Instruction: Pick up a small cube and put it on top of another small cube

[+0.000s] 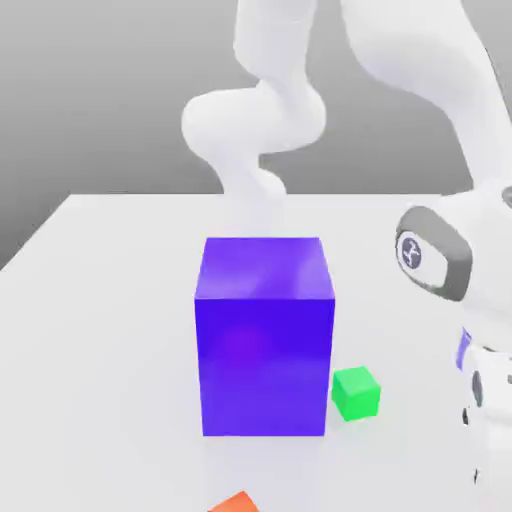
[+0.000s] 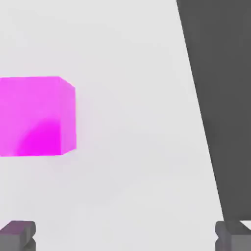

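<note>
A small green cube (image 1: 356, 392) rests on the white table (image 1: 110, 300), just to the exterior view's right of a big blue block. A small red-orange cube (image 1: 236, 503) peeks in at the near edge of that view. In the hand view a magenta cube (image 2: 37, 116) lies on the table, off to one side of my gripper (image 2: 126, 235). The gripper is open: its two dark fingertips (image 2: 18, 233) stand wide apart with only bare table between them. My arm's lower links (image 1: 485, 390) hang at the exterior view's right edge.
The large blue block (image 1: 264, 335) stands mid-table and hides whatever lies behind it. The arm's white links (image 1: 262, 120) rise behind the block. In the hand view the table edge (image 2: 198, 98) runs past a dark area beyond the surface.
</note>
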Tool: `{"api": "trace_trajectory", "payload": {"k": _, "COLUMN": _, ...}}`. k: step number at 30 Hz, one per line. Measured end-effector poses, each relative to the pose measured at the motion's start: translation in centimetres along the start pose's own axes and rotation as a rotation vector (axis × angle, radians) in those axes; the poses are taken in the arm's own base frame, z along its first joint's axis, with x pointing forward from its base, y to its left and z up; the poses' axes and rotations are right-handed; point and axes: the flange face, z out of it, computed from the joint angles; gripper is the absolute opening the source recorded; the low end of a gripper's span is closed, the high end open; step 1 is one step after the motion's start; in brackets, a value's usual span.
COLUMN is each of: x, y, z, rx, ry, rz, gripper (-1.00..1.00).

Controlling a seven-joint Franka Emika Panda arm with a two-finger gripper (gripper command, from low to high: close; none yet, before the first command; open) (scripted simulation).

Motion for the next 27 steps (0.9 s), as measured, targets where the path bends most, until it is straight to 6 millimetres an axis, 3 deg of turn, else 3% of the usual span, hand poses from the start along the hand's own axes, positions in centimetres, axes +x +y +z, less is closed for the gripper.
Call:
{"api": "trace_trajectory", "payload": {"k": 4, "x": -0.1, "y": -1.6, "z": 4.7, "rx": -0.001, "ry": 0.001, "rz": -0.004, "gripper": 1.0}}
{"api": "trace_trajectory", "payload": {"k": 5, "x": -0.1, "y": -1.7, "z": 5.7, "rx": -0.001, "ry": 0.001, "rz": -0.005, "gripper": -1.0}}
{"api": "trace_trajectory", "payload": {"k": 12, "x": -0.2, "y": -1.7, "z": 5.7, "rx": -0.001, "ry": -0.001, "rz": -0.005, "gripper": -1.0}}
{"api": "trace_trajectory", "payload": {"k": 17, "x": -0.6, "y": -1.3, "z": -0.2, "rx": -0.009, "ry": 0.0, "rz": -0.017, "gripper": -1.0}}
{"api": "trace_trajectory", "payload": {"k": 22, "x": -5.4, "y": 2.4, "z": -3.5, "rx": -0.065, "ry": 0.001, "rz": -0.134, "gripper": -1.0}}
{"api": "trace_trajectory", "payload": {"k": 27, "x": -11.3, "y": 5.6, "z": -5.4, "rx": -0.07, "ry": -0.004, "rz": -0.244, "gripper": -1.0}}
